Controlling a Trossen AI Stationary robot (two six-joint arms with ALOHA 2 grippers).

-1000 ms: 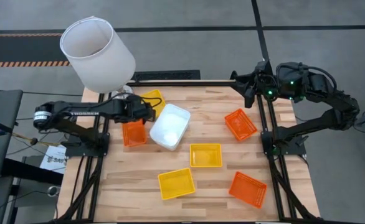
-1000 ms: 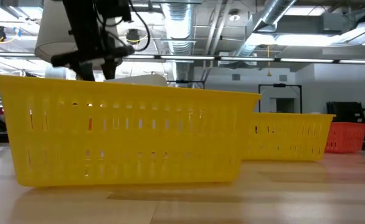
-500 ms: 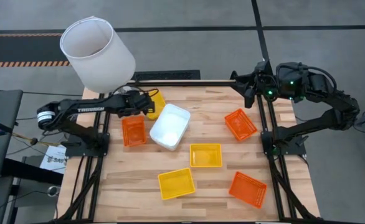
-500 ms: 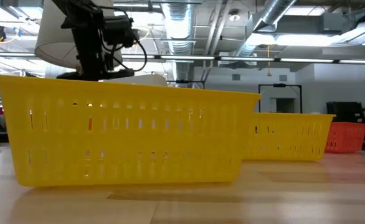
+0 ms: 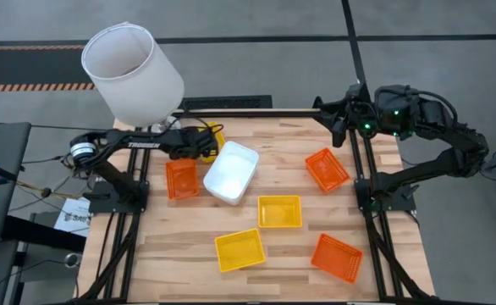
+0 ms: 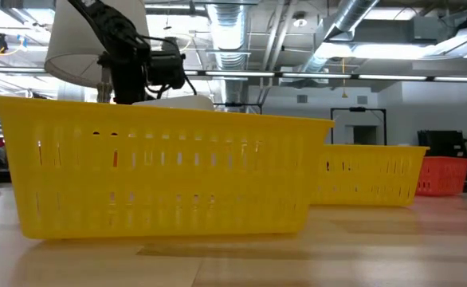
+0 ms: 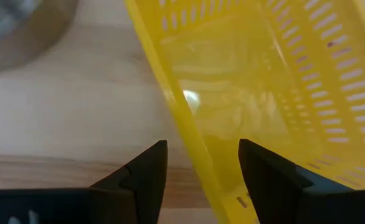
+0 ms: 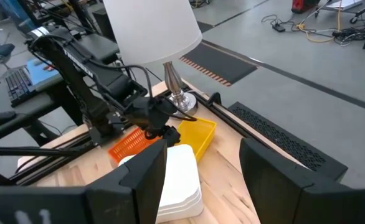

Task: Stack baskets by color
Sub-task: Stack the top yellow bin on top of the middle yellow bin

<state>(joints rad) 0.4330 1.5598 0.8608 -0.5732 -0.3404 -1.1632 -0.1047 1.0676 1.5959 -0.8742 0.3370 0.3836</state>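
Jaws of the left gripper (image 7: 202, 171) stand spread, one finger on each side of the side wall of a yellow basket (image 5: 212, 135) at the far left of the table (image 5: 172, 246), just beside the lamp base (image 7: 20, 28); whether either finger yet touches the wall I cannot tell. The right gripper (image 8: 201, 168) waits with fingers wide apart and holding nothing, off the table's far right corner. That basket is thin moulded plastic, glossy, with slotted walls and rounded corners; it should be light and a little springy, so a pinch on the wall just under the rim looks the soundest hold, since the smooth wall could slip and a hard squeeze would bow it. Just right of it lies the white stack (image 5: 230, 172), and left of that an orange basket (image 5: 181, 178). Two more yellow baskets rest nearer: one mid-table (image 5: 279, 211), one near the front (image 5: 239, 249). Two more orange ones sit at the right, one far (image 5: 327, 169) and one near (image 5: 336, 257). The tabletop is pale butcher-block wood, matt, giving fair friction. A large white lamp shade (image 5: 132, 72) hangs over the far left corner.
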